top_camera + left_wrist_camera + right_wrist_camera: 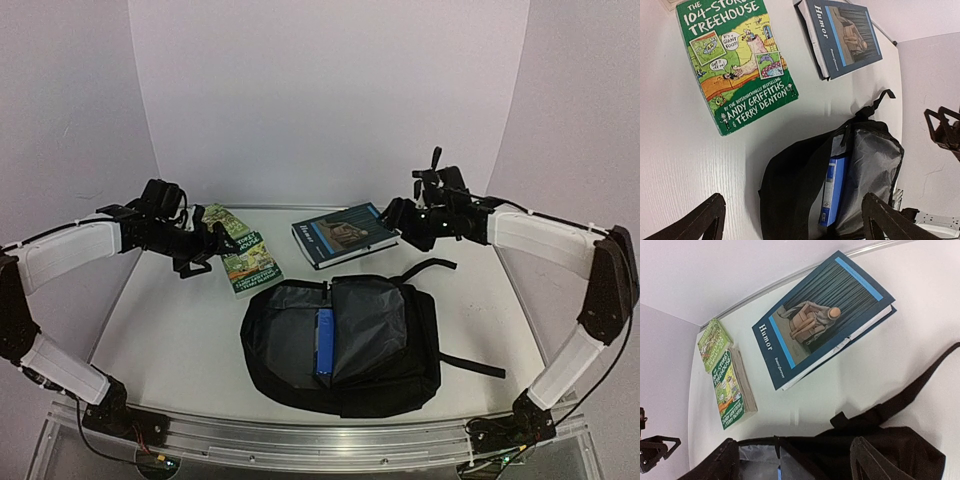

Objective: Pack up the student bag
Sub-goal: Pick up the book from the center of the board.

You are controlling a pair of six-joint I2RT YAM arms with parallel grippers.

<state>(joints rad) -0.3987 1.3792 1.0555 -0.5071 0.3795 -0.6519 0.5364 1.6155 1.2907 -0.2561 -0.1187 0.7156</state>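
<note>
The left gripper hung above the white table with its 2 fingers spread wide and nothing between them but air. The right gripper was likewise wide open and held nothing, its fingers well apart. The student bag, a black backpack, lay flat on the table below and between the 2 grippers, nearer the arm bases than either hand, to the right of the left gripper and to the left of the right one. Its main compartment gaped open, showing a grey lining and a blue-spined book standing inside. Seen from the left wrist, the bag's open mouth sat directly under the gap between the fingers. Seen from the right wrist, the bag's top edge and carry loop lay just under the fingertips. Beyond the left gripper's fingers, lying flat and apart from the bag, was the green paperback "The 104-Storey Treehouse", with a smaller green booklet just behind it. Beyond the right gripper lay the dark blue book titled "Humor", face up, near the bag's loop but not touching it. A shoulder strap trailed from the bag on the right gripper's side.
</note>
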